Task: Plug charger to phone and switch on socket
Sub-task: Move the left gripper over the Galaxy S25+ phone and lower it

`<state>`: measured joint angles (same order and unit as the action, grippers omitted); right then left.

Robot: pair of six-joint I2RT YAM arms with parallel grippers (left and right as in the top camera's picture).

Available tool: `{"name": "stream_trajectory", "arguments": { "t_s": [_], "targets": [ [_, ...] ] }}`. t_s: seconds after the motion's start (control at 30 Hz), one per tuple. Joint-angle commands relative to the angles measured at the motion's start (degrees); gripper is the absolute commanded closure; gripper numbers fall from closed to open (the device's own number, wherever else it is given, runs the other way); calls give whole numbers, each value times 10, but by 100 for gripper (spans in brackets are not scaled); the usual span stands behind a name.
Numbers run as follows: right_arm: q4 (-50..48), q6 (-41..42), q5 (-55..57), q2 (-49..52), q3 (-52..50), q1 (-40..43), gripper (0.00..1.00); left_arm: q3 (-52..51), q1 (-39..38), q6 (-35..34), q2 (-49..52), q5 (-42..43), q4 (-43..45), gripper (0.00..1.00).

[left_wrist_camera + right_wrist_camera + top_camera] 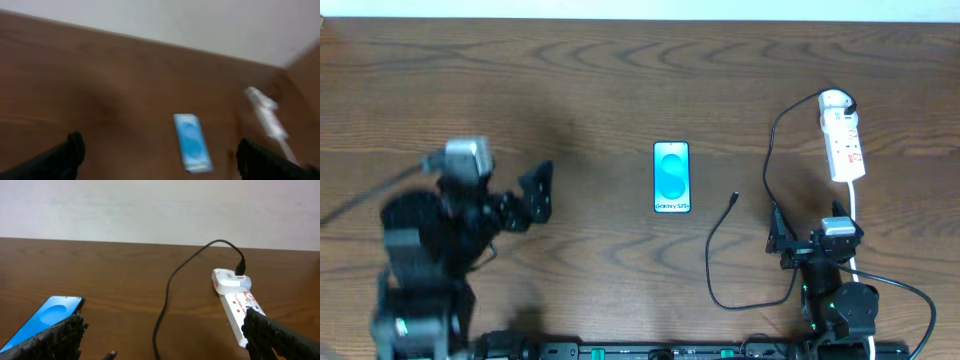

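The phone [671,177] lies face up at the table's middle, its cyan screen lit. The white socket [843,135] lies at the far right with the white charger in its far end. The black charger cable [767,160] loops toward the front, and its connector tip [734,197] lies loose to the right of the phone. My left gripper [538,193] is open and empty, left of the phone. My right gripper [810,243] is open and empty, in front of the socket. The right wrist view shows the phone [42,322], the tip [107,355], the cable [167,287] and the socket [235,300].
The socket's thick white cord [857,200] runs toward the front past my right arm. The left wrist view is blurred; it shows the phone [191,141] between the fingers of the left gripper [160,165] and the socket beyond the right finger. A pale wall stands behind the table.
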<state>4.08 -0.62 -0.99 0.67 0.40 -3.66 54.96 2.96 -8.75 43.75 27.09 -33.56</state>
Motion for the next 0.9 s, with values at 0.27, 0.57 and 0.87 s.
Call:
{"name": "stream_trajectory", "arguments": {
  "t_s": [0.27, 0.57, 0.87],
  "targets": [
    [3, 6, 4, -3, -1, 0, 1, 86, -64, -79, 197, 73, -22, 2],
    [3, 6, 4, -3, -1, 0, 1, 312, -209, -92, 368, -143, -289, 2],
    [3, 6, 4, -3, -1, 0, 1, 480, -286, -146, 559, -231, -388, 2]
  ]
}}
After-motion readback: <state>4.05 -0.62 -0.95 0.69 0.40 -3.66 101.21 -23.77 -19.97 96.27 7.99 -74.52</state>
